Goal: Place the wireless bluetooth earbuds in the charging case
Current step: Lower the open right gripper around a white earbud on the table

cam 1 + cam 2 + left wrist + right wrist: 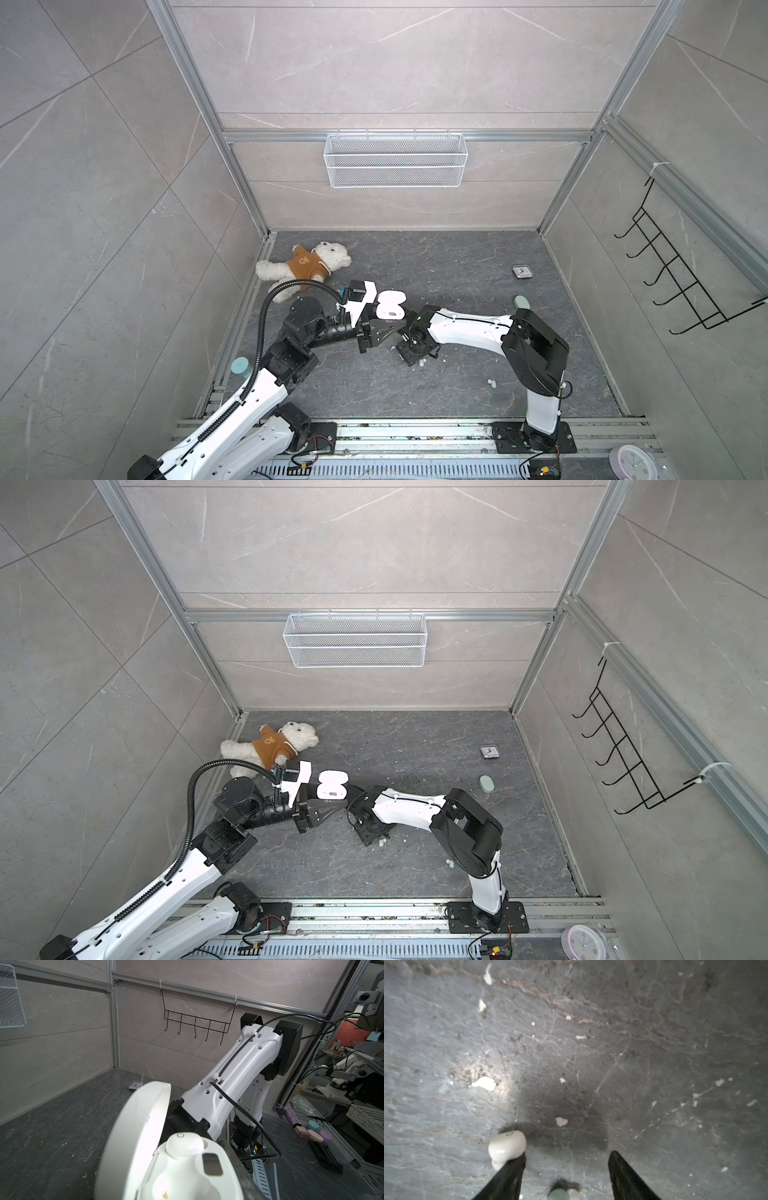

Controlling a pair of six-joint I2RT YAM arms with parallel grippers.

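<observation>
Right wrist view: right gripper (568, 1154) points down at the tabletop (612, 1043), fingers spread, holding nothing. A white earbud (507, 1147) rests against the outside of one fingertip. A mint earbud (558, 1194) lies between the fingers. The left gripper (332, 803) clamps the open charging case (182, 1169), which has a seated earbud (184, 1146). The slab is dark grey with white flecks. Open floor extends to the back wall (395, 208).

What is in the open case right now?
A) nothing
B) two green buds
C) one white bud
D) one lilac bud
C: the left wrist view shows a single white bud seated in the case.
</observation>
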